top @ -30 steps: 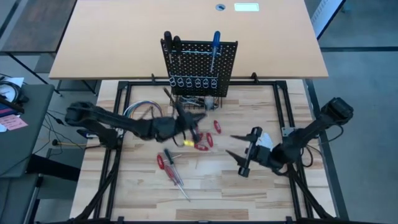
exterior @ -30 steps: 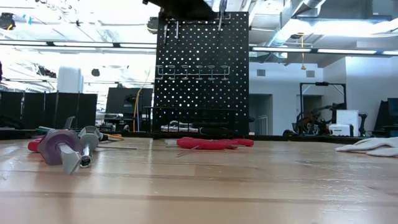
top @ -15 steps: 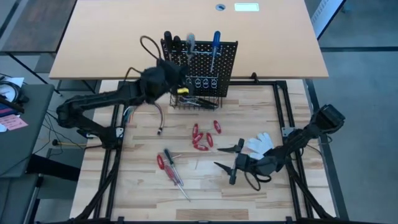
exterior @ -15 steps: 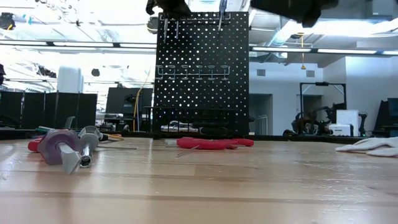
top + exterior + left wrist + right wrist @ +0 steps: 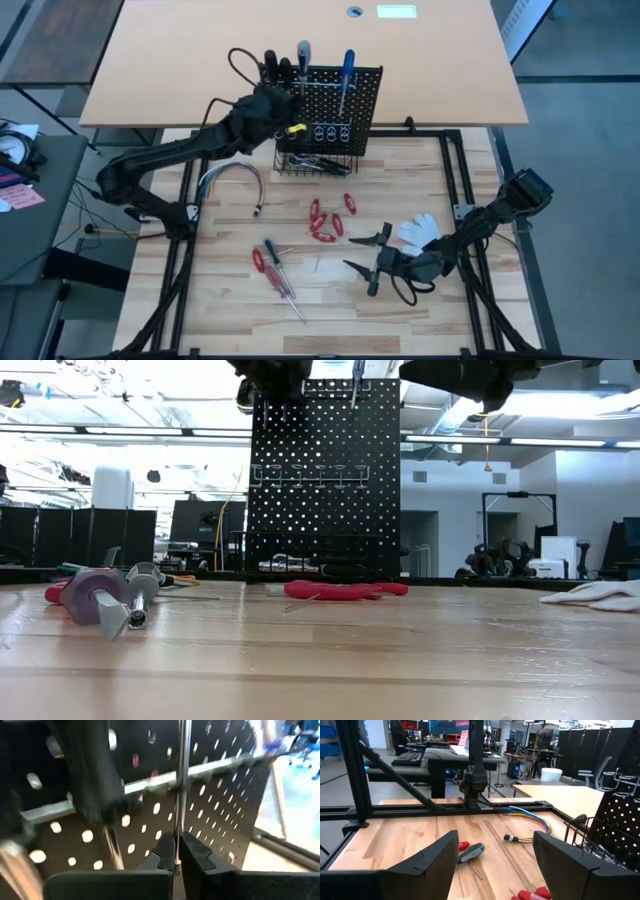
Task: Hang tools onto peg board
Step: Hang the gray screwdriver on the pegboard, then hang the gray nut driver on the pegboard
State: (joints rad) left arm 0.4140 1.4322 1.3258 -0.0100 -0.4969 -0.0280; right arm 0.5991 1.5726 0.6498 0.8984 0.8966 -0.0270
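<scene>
Two arms: both over the counter [image 5: 420, 175], the left one raised to the peg board [image 5: 345, 115], the right one low near the front
Left claw [image 5: 176, 851]: clenched on the thin silver shaft of a grey-handled screwdriver [image 5: 303, 52], held upright against the board's perforated face near its top edge
Right claw [image 5: 495, 865]: released, jaws standing wide with nothing between them, hovering above the wood just beside the white glove [image 5: 418, 230]
Peg board: upright at the far side of the counter, with a row of silver ring holders [image 5: 318, 131] across its face and a black wire basket [image 5: 318, 163] at its base
Tools on the board: two black-handled screwdrivers [image 5: 270, 62] at the left end, the grey-handled one next to them, a blue-handled screwdriver [image 5: 347, 66] further right
Tools in the basket: a few pieces lie inside, too small to tell apart
Tools on the counter: red-handled hex keys lie scattered in front of the basket; a red-handled screwdriver [image 5: 262, 259] and a second thin screwdriver [image 5: 288, 290] lie together nearer the front left
Wires: a multicoloured bundle [image 5: 232, 178] curves across the counter's left side, below the left arm
Low view: the red hex keys lie before the board, a grey tool handle [image 5: 100, 600] lies close to the camera
</scene>
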